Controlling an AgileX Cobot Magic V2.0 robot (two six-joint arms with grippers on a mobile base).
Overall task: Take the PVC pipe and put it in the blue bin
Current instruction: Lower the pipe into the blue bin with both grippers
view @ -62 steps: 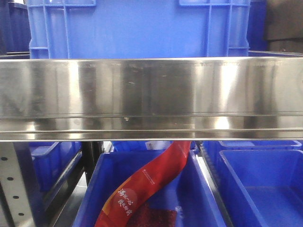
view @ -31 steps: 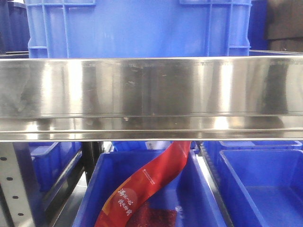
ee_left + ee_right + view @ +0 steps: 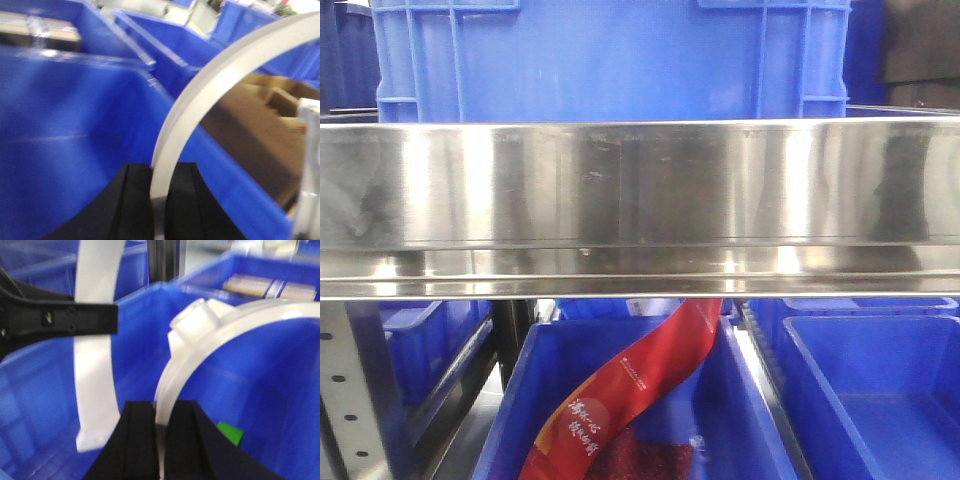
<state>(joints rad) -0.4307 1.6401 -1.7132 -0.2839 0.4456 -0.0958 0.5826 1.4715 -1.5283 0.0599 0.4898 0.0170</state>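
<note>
Left tool (image 3: 159, 200) grips PVC pipe (image 3: 220, 75) over blue bin (image 3: 65, 125).

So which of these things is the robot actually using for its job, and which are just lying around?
For the job: left gripper, shut on the first PVC pipe; right gripper, shut on the second PVC pipe; the blue bin right by them.

Just lying about: red banner; steel shelf rail; small green bit; cardboard boxes.
</note>
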